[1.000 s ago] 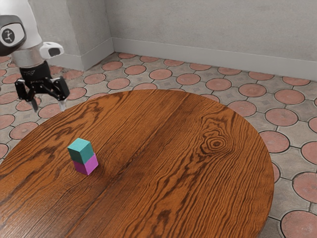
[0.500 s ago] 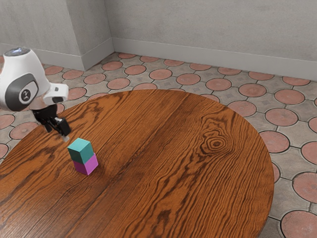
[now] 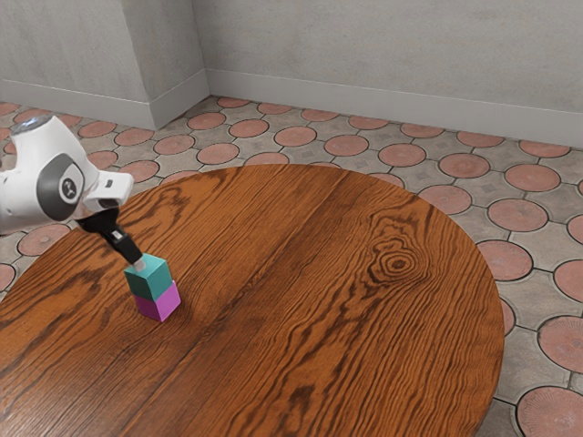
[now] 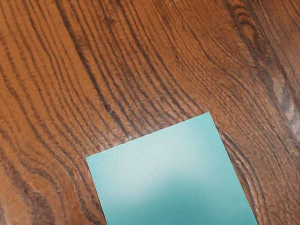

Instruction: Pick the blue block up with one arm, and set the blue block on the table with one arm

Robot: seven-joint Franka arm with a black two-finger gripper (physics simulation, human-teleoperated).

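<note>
In the exterior view my gripper [image 3: 139, 265] reaches down from the upper left, its tip end at the top of the blue block [image 3: 149, 279], a teal cube. Whether it touches the block I cannot tell. That block rests on a magenta block [image 3: 159, 302], which stands on the round wooden table [image 3: 273, 273]. In the wrist view the blue block's top face [image 4: 168, 178] lies close under my hand. The side-on view of the gripper hides how far apart its two sides stand.
The table's curved edge [image 3: 489, 255] runs round toward the exterior view's right, with tiled floor beyond it. A grey wall [image 3: 392, 55] stands behind.
My hand has come down and toward the exterior view's right, from above the table's far left edge to the blue block's top, turning side-on. Both blocks have stayed still.
</note>
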